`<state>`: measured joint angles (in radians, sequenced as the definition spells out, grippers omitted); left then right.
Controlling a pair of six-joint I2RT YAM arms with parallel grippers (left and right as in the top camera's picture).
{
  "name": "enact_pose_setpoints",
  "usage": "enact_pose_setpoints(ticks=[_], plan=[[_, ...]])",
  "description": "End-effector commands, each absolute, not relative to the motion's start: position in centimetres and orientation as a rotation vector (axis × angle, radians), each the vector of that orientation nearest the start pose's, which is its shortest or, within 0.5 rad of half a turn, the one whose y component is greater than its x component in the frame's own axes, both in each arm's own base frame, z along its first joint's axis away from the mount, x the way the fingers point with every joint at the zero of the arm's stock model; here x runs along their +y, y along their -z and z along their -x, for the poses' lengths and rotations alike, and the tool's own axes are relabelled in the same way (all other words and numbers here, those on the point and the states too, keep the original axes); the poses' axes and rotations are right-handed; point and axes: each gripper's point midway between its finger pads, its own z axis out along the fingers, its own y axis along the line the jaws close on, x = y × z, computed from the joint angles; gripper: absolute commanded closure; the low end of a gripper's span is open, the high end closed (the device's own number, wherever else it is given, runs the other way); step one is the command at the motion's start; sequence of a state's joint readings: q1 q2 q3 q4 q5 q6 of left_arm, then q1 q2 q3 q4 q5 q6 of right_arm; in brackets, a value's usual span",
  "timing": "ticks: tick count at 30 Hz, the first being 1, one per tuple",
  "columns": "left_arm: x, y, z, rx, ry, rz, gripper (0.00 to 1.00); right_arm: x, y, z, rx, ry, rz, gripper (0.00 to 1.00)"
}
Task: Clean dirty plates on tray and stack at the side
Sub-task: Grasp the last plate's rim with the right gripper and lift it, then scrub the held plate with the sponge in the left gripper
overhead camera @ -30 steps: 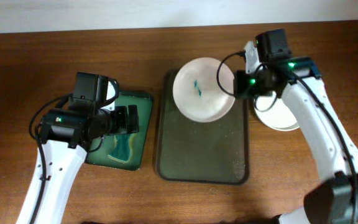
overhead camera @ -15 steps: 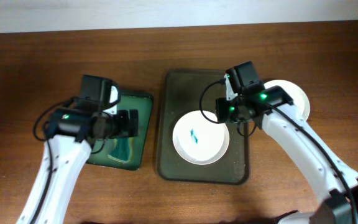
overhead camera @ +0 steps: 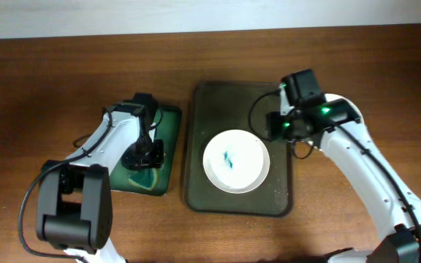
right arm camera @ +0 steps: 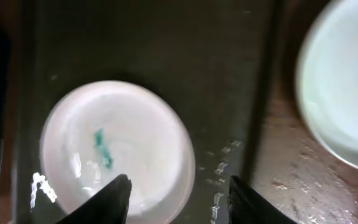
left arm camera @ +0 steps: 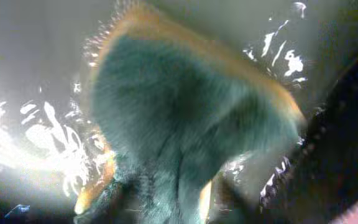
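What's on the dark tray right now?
One white plate with a teal smear at its centre, lying flat. The tray floor beneath it and beneath the right gripper is hidden.

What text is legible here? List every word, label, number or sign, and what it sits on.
None: no readable word, number or label in any view. The dirty plate bears only a teal smear, the tray and green tray are unmarked, and the left wrist view is too blurred to read.
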<state>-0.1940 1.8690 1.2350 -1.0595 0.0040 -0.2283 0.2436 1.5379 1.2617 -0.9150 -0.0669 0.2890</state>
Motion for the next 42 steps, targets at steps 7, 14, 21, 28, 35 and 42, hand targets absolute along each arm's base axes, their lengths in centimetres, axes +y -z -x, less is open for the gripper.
enact_pose_setpoints(ticks=[7, 14, 21, 28, 35, 42], plan=[[-5.9, 2.0, -29.3, 3.132, 0.013, 0.067, 1.0, 6.8, -13.3, -33.5, 2.829, -0.193, -0.192, 0.47], [-12.4, -15.5, -35.5, 2.995, 0.192, -0.156, 1.0, 9.1, -9.8, -32.5, 2.977, -0.365, -0.184, 0.67], [-23.6, -13.2, -35.2, 2.913, 0.386, -0.373, 1.0, 11.0, 1.8, -31.5, 3.249, -0.518, 0.032, 0.72], [-32.3, 0.8, -31.3, 3.202, 0.635, -0.392, 1.0, 11.0, 3.3, -31.7, 3.258, -0.509, 0.03, 0.96], [-18.8, 1.5, -36.5, 3.029, -0.605, -0.191, 1.0, 11.0, 3.2, -31.4, 3.272, -0.508, 0.027, 0.95], [-21.4, 2.3, -35.2, 3.15, -0.362, -0.192, 1.0, 10.9, 3.2, -31.2, 3.282, -0.506, 0.024, 0.96]])
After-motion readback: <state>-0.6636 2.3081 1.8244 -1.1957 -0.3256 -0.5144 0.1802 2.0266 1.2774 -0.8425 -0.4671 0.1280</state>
